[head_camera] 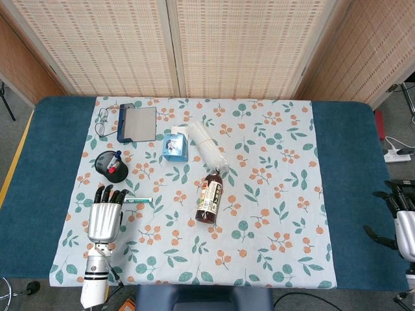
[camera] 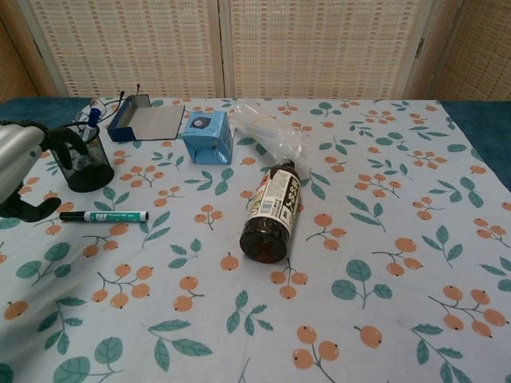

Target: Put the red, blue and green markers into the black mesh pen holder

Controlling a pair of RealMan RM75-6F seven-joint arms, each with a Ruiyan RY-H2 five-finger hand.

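Fingers of the silver-backed left hand point up the worktop, held side by side with small gaps and gripping nothing; it hovers over the near left part of the floral tablecloth, its black fingertips just short of the green marker with a black cap. In the chest view that hand shows as a blurred silver shape with dark fingers at the left edge, with the green marker lying flat on the cloth just beside it.

At the far right edge of the blue worktop, the right hand sits well apart from everything; its dark fingers look loosely spread and hold nothing.

Near the middle lies a dark glass bottle with a printed label, on its side, cap pointing away from the robot. Just beyond the cap lies a clear crumpled plastic bag.

Behind the green marker stands the black mesh pen holder, upright, with the red marker and the blue marker standing tilted inside it.

Farther back, a small light-blue box sits beside the bag. At the far left of the cloth rests a dark-blue case with a grey face, and a pair of thin-rimmed glasses lies just left of it.
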